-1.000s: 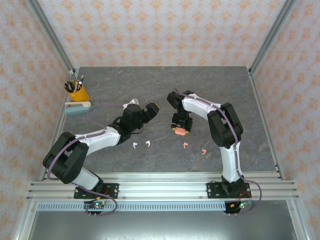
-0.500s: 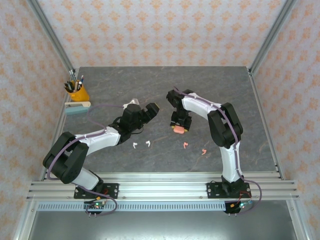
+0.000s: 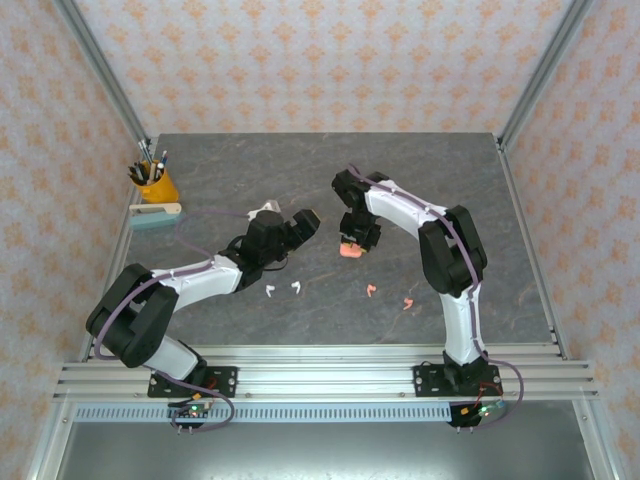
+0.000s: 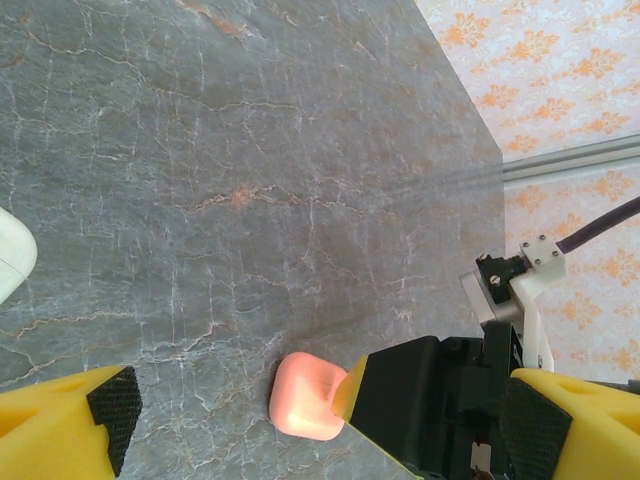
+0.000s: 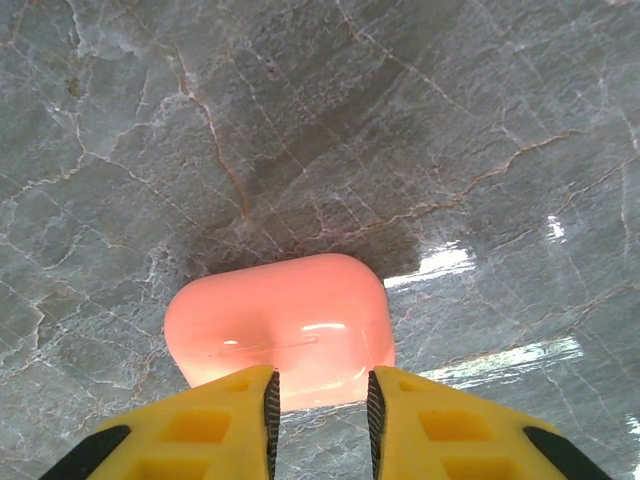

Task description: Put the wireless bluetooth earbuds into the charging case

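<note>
A salmon-pink charging case point(image 3: 348, 250) point(image 5: 280, 325) lies closed on the dark marble table point(image 3: 440, 190). My right gripper point(image 3: 353, 240) point(image 5: 320, 400) stands over the case's far edge, its jaws a narrow gap apart, narrower than the case, and they squeeze nothing. In the left wrist view one right fingertip point(image 4: 355, 395) touches the pink case point(image 4: 305, 395). My left gripper point(image 3: 290, 217) point(image 4: 318, 415) is wide open and empty, just left of the case. Two white earbuds point(image 3: 271, 291) point(image 3: 297, 288) and two pink earbuds point(image 3: 371, 290) point(image 3: 407, 304) lie loose nearer the arms.
A white case point(image 3: 265, 208) point(image 4: 10, 255) rests beside the left gripper's far finger. A yellow pen cup point(image 3: 155, 185) and a pale block point(image 3: 155, 215) stand at the table's left edge. Metal frame posts rise at the back corners.
My right gripper has shifted up and left, and the pink case has slid along with it. Its jaws have narrowed. The left arm has barely moved.
</note>
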